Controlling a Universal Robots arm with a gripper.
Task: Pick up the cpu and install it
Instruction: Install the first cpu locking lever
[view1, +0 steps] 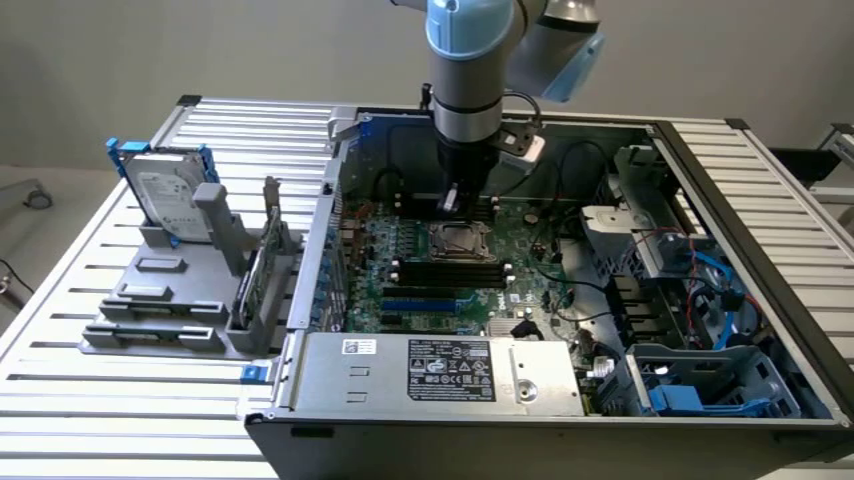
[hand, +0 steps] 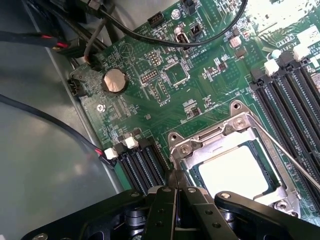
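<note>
Slatted table, open PC case — cpu in socket (hard drive in rack) — claw closed, empty.

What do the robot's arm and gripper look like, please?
The arm is a silver-grey tube with pale blue joint caps. A black cable loops beside its wrist. The gripper is black, with angular links fastened by small round screws.
</note>
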